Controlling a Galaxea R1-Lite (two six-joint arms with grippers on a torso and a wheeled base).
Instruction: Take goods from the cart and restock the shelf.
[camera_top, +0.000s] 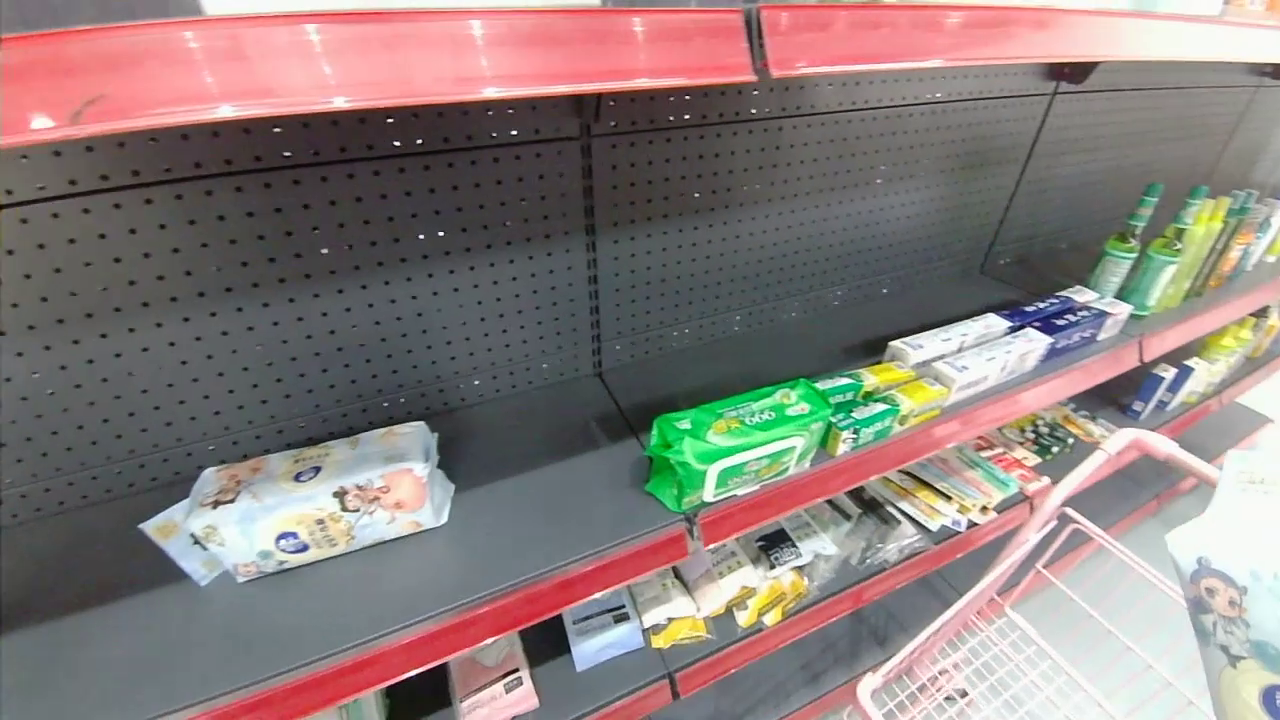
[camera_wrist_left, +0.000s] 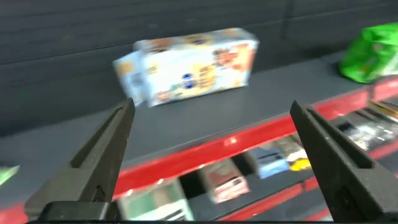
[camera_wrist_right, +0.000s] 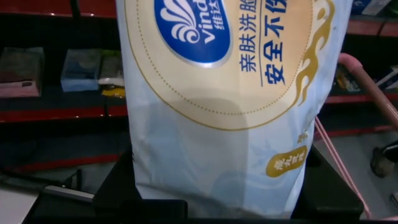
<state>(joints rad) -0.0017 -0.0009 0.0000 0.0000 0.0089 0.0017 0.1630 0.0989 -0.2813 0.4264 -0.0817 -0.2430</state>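
A white and pale-blue tissue pack (camera_top: 305, 500) lies on the dark shelf board (camera_top: 520, 500) at the left. My left gripper (camera_wrist_left: 214, 162) hangs open in front of that shelf's red edge, with the tissue pack (camera_wrist_left: 189, 65) beyond and nothing between its fingers (camera_wrist_left: 102, 155). A second, similar pack (camera_wrist_right: 230, 99) stands between the right gripper's jaws, which are shut on it. The same pack (camera_top: 1235, 590) shows at the right edge of the head view, above the pink cart (camera_top: 1040, 620).
A green wipes pack (camera_top: 735, 445) and rows of toothpaste boxes (camera_top: 970, 355) lie on the right shelf section, with green bottles (camera_top: 1165, 250) farther right. Lower shelves hold small packets (camera_top: 720, 590). The board between the tissue pack and the wipes is bare.
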